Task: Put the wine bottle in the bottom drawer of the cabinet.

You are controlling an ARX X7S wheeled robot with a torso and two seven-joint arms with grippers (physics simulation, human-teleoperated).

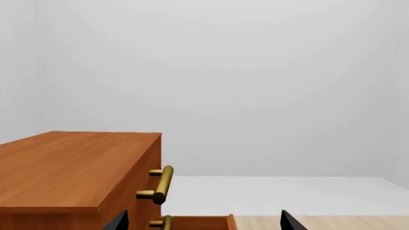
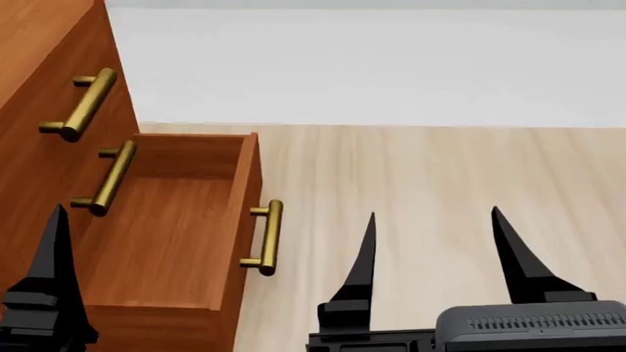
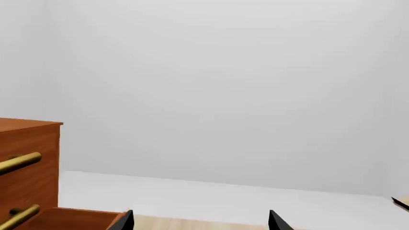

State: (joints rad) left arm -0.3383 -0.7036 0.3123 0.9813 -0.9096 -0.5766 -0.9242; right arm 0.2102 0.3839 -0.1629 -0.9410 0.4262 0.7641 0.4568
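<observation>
Reddish-brown wood: the bottom drawer [image 2: 166, 220] of the cabinet [image 2: 44, 110] stood pulled out, left of my right gripper [image 2: 435, 231], fingers spread apart. The left gripper [image 2: 54, 249] I couldn't judge; I saw no wine bottle.

Head view: camera sits high, looks steeply down and forward over the pulled-out bottom drawer [image 2: 166, 220] and the pale wood floor [image 2: 440, 176]; the cabinet [image 2: 39, 95] front runs along its left edge. Close range, both grippers' fingertips in the lower frame. Left wrist view: camera low, faces level toward the white wall [image 1: 255, 81], just above and beside the cabinet [image 1: 70, 167] top; near. Right wrist view: also level, facing the same wall [image 3: 223, 86], further off to the side; only the cabinet [image 3: 28, 163] edge enters. All three views share the cabinet front, its brass handles and the open drawer's rim.
</observation>
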